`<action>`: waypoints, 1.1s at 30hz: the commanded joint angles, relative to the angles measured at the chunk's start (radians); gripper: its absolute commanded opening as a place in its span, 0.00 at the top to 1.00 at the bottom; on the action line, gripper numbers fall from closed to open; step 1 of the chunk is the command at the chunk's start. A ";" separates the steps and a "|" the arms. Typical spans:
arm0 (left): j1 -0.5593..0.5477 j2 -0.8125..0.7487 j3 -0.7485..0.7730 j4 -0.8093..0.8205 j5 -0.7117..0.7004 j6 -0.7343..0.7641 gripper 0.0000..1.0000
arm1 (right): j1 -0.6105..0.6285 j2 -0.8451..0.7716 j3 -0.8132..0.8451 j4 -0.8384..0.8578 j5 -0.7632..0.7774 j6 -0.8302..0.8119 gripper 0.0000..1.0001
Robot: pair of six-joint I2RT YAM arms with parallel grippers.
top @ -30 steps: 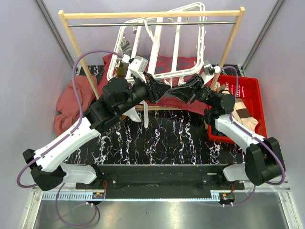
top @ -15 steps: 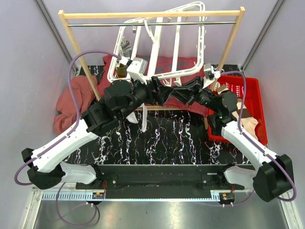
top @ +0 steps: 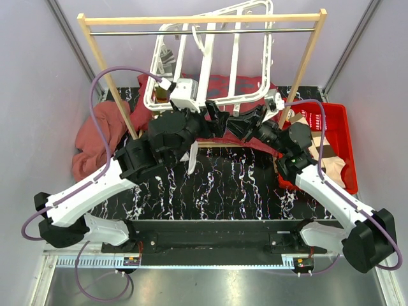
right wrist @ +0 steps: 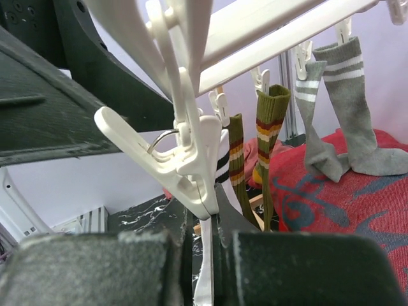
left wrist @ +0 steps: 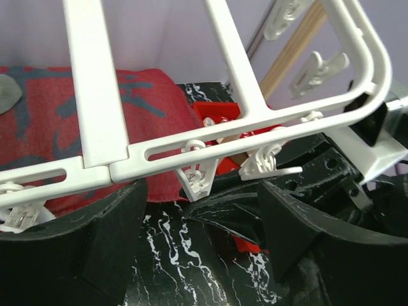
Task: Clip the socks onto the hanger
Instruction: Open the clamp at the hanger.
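Right wrist view: right gripper (right wrist: pixel 201 268) fingers nearly together, at tip of white clip, thin white strip (right wrist: pixel 204 252) hanging behind; we couldn't tell whether strip was sock. Beyond, olive striped socks (right wrist: pixel 268 127) and grey socks (right wrist: pixel 344 108) hung clipped to hanger (right wrist: pixel 255 59), red cloth (right wrist: pixel 357 204) behind. Left wrist view: left gripper (left wrist: pixel 201 197) jaws wide apart, holding nothing, just below hanger bar. Top view: we saw hanger tilted on wooden rail (top: pixel 204 19).

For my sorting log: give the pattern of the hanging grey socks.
Grey socks: white stripes near the cuff; right wrist view shows them best.
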 commanded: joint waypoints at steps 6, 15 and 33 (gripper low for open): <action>-0.014 0.029 0.053 0.014 -0.180 -0.001 0.26 | 0.067 -0.029 0.008 -0.066 0.118 -0.147 1.00; -0.014 0.066 0.081 0.045 -0.209 0.004 0.33 | 0.099 -0.026 0.009 -0.095 0.149 -0.196 1.00; -0.014 0.104 0.093 0.068 -0.215 0.018 0.72 | 0.116 -0.026 -0.001 -0.138 0.178 -0.234 0.96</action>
